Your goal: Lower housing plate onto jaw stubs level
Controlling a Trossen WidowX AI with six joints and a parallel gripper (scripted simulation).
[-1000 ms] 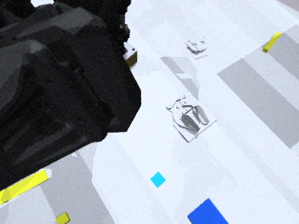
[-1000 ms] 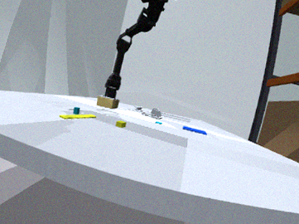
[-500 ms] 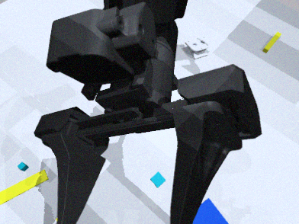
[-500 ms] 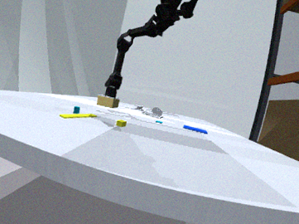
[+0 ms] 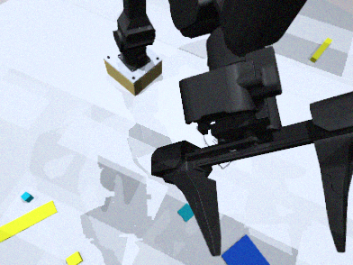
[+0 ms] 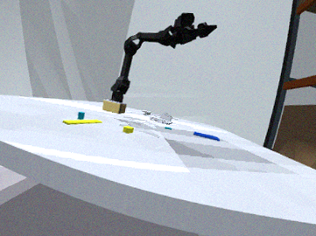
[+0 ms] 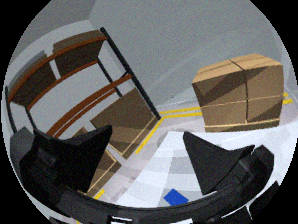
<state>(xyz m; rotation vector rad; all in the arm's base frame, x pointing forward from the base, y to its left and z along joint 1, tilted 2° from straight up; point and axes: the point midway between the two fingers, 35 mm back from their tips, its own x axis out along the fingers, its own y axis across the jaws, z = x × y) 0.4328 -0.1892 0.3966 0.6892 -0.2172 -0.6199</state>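
Note:
My gripper (image 5: 278, 252) (image 6: 215, 27) (image 7: 148, 132) is open and empty, its two fingers wide apart, held high above the table. A pale grey mechanism on a thin base (image 5: 222, 165) (image 6: 166, 118) lies on the table. In the top view the arm hides nearly all of it; only thin edges show. A smaller pale piece (image 6: 147, 113) lies beside it toward the arm's base in the exterior view; it may be the housing plate, but it is too small to tell. It is hidden in the top view. The jaws and their stubs cannot be made out.
A blue slab (image 5: 245, 253) (image 6: 206, 136) (image 7: 176, 196), a cyan tile (image 5: 185, 212) (image 6: 168, 128), a teal cube (image 5: 27, 196) (image 6: 81, 115), a yellow block (image 5: 74, 259) (image 6: 128, 129) and yellow bars (image 5: 29, 221) (image 5: 321, 50) (image 6: 82, 121) lie around. The arm's base stands on a wooden block (image 5: 135, 83) (image 6: 114, 107).

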